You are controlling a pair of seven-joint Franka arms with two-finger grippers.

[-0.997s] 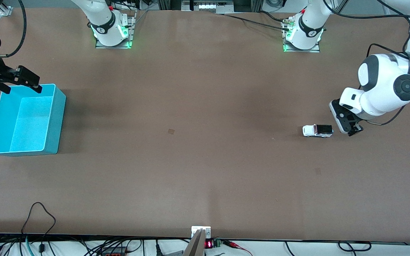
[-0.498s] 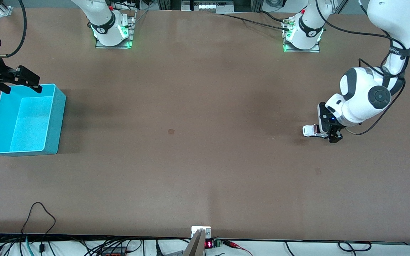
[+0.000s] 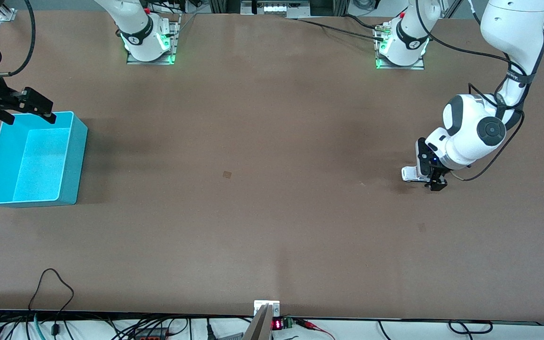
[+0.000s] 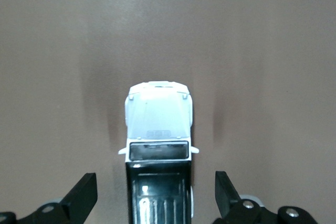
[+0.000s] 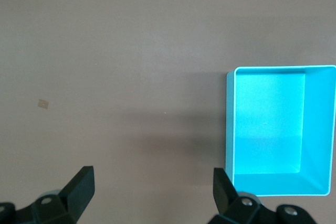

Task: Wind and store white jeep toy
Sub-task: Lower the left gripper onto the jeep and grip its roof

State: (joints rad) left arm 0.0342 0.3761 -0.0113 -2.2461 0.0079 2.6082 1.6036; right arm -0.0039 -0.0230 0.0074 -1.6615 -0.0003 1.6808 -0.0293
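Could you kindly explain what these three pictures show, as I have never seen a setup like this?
Two white robot arms stand at a brown table. The wide picture looks down from a high camera facing them; the other two come from cameras on the arms' wrists. The left end effector is lowered around a tiny white toy jeep with a black rear, its fingers open either side, gripping nothing yet. The right end effector, open and empty, waits over the rim of an empty turquoise plastic bin.
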